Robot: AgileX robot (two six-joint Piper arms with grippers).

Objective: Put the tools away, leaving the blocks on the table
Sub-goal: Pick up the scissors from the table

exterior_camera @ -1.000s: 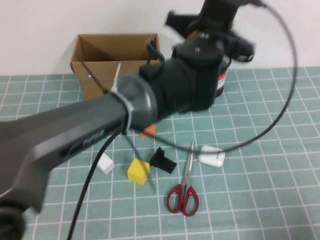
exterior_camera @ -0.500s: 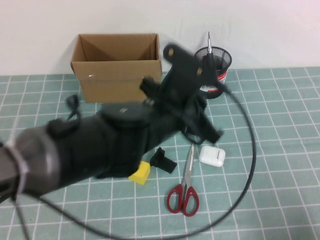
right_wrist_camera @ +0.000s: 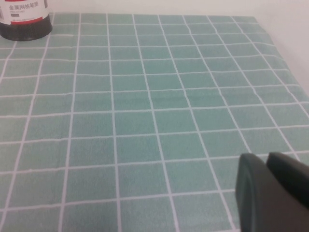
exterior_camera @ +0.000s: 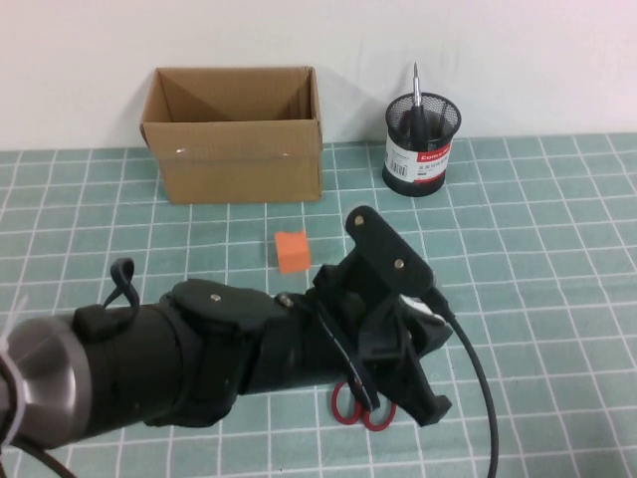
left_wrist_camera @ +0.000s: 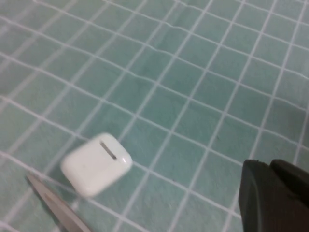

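The black-handled screwdriver [exterior_camera: 418,112] stands upright in a black mesh cup [exterior_camera: 422,149] at the back right. The scissors' red handles [exterior_camera: 345,403] peek out under my left arm; a blade [left_wrist_camera: 55,208] shows in the left wrist view beside a white rounded case [left_wrist_camera: 96,163]. My left gripper [exterior_camera: 423,398] hangs over them, shut and empty; its fingers [left_wrist_camera: 270,193] show together. The orange block [exterior_camera: 292,251] sits on the teal grid table [exterior_camera: 557,249]. The yellow and white blocks are hidden behind my arm. My right gripper [right_wrist_camera: 266,162] is shut, empty, over bare mat.
An open cardboard box [exterior_camera: 234,134] stands at the back left against the wall. The mesh cup also shows in the right wrist view [right_wrist_camera: 24,21]. My left arm [exterior_camera: 149,373] and its cable cover the front left of the table.
My left arm has drawn back from the mesh cup toward the front and come down over the scissors and the white case. The screwdriver stays standing in the cup.
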